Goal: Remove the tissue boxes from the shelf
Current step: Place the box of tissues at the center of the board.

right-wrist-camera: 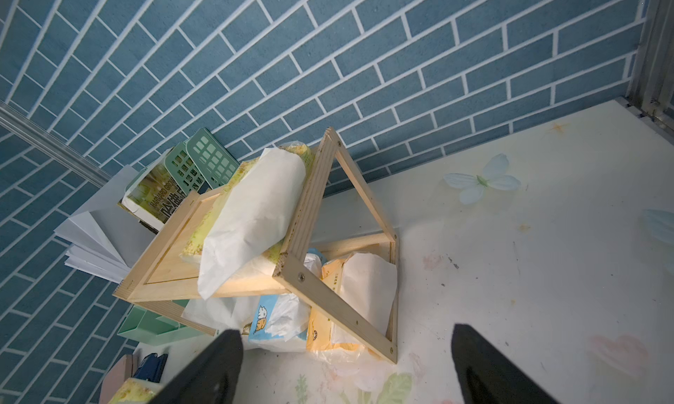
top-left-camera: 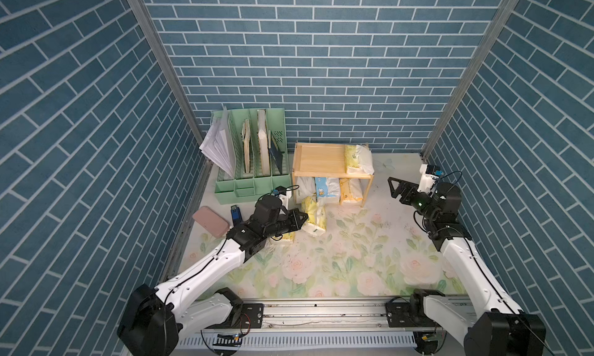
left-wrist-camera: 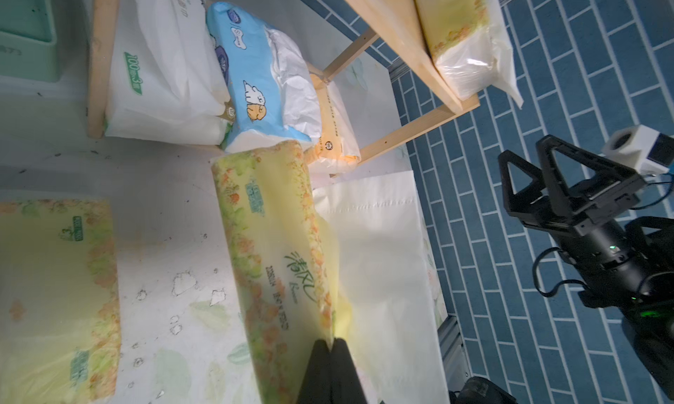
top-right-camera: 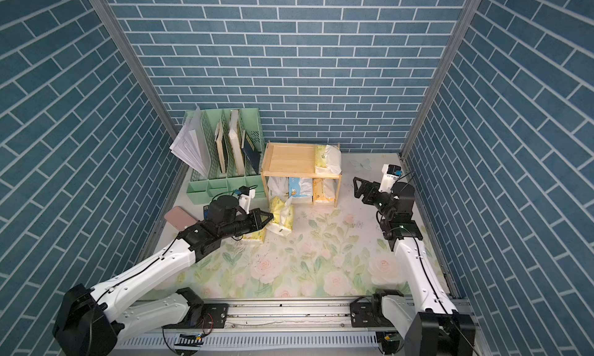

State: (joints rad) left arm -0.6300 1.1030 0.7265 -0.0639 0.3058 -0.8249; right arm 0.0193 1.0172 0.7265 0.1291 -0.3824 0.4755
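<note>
Left pincer [left-wrist-camera: 331,347] is pressed together, pinching, it seems, the film seam of a yellow pack [left-wrist-camera: 270,260] just off the shelf [top-left-camera: 321,160], centre frame. Right pincer [top-left-camera: 392,189] hangs spread, right of it. Four more packs [top-left-camera: 356,160] sit there, one on top, three below. They look light, squashy and slippery. Grip across the narrow middle, not loose film.

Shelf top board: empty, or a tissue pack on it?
Not empty. One yellow tissue pack lies at the right end of the top board; the rest is bare.
</note>
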